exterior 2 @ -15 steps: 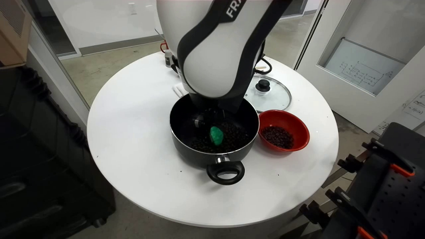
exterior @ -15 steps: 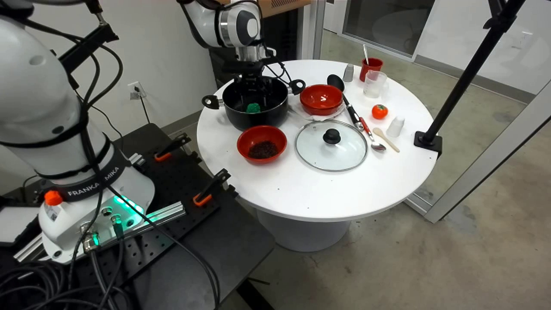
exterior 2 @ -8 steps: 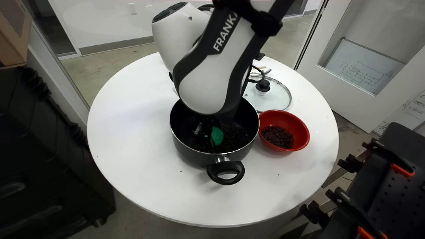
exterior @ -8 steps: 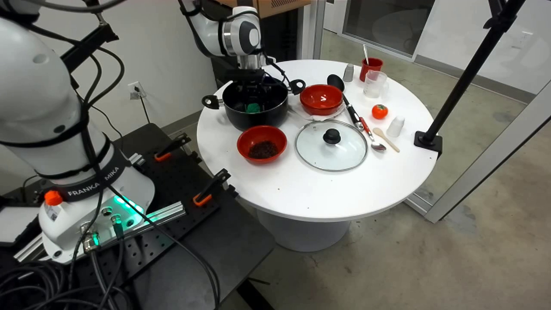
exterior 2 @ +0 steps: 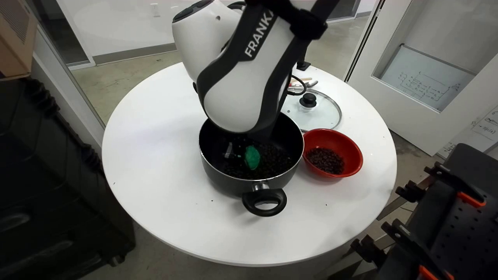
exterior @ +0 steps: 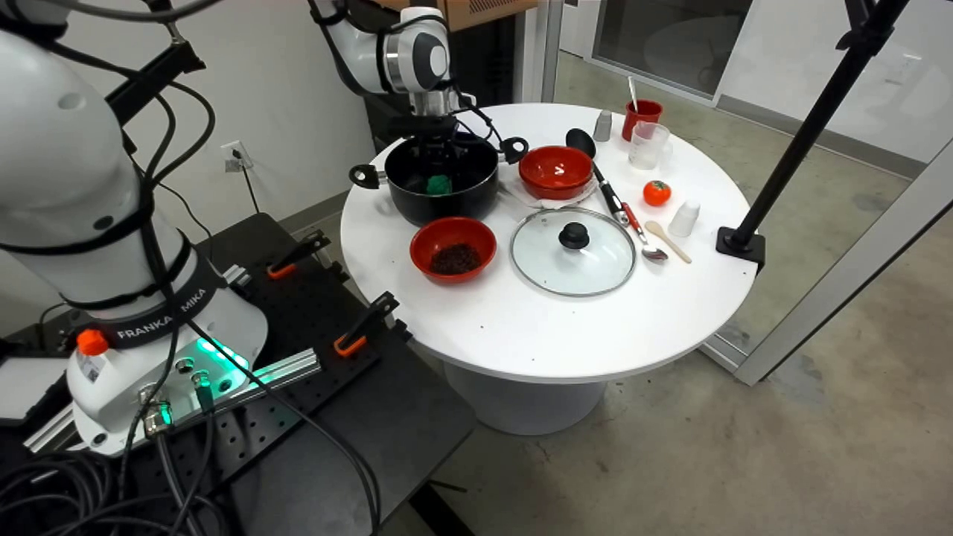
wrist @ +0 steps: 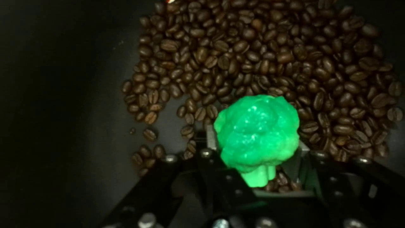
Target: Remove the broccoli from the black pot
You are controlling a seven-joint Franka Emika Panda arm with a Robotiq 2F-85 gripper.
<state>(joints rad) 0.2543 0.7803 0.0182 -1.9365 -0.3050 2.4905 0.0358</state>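
The bright green broccoli (wrist: 258, 129) is inside the black pot (exterior 2: 233, 186), among many dark beans. In the wrist view both fingers (wrist: 211, 139) press against its head from opposite sides, its pale stem pointing back toward the palm. My gripper (wrist: 257, 144) is shut on it. Both exterior views show the arm reaching down into the pot with the broccoli (exterior: 439, 184) low inside, under the rim. Whether it touches the beans beneath is hard to tell.
Close to the pot stands a red bowl (exterior: 453, 249) holding dark beans. A glass lid (exterior: 573, 253) lies beside it. Stacked red bowls (exterior: 555, 167), a black ladle (exterior: 595, 164), a tomato (exterior: 657, 193) and spoons are farther along the table. The pot's handle (exterior 2: 264, 204) juts out.
My arm has come down into the pot, and the jaws have closed on the broccoli. Over the last half second the arm and broccoli have shifted very slightly.
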